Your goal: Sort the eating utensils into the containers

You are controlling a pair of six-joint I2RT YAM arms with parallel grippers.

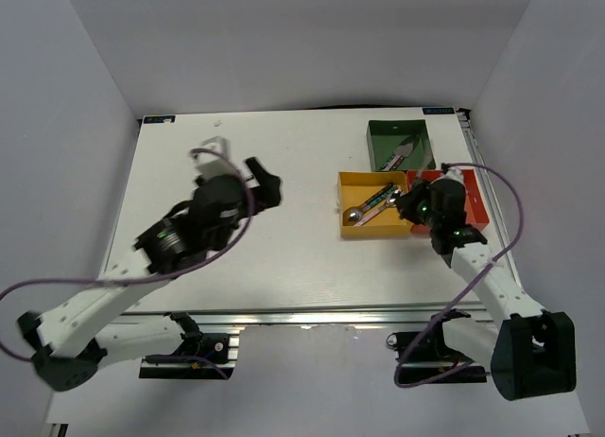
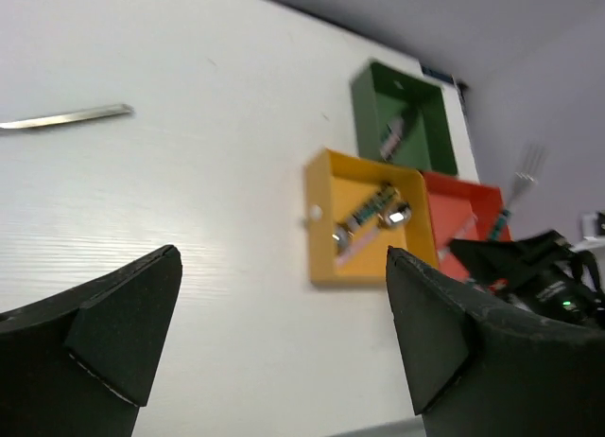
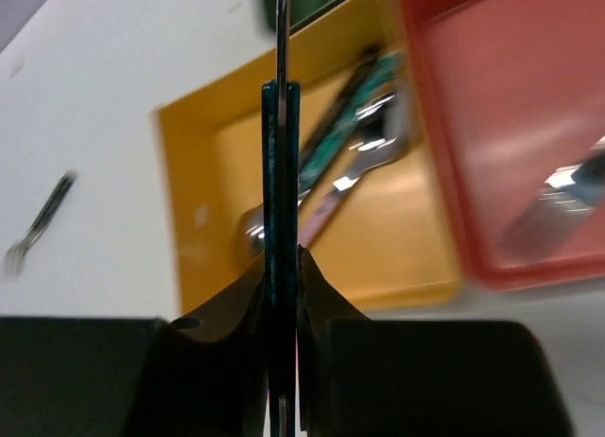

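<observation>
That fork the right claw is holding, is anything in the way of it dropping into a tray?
Nothing visible is. The right gripper holds the fork upright above where the open-topped yellow tray and red tray meet. Utensils already lie flat in the yellow tray, with bare floor beside them.

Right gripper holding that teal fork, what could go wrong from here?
The right gripper pinches the teal fork by its slim handle alone, so it could swivel or slip. It hovers between the yellow tray and the red tray; a release might land it in the wrong one.
</observation>
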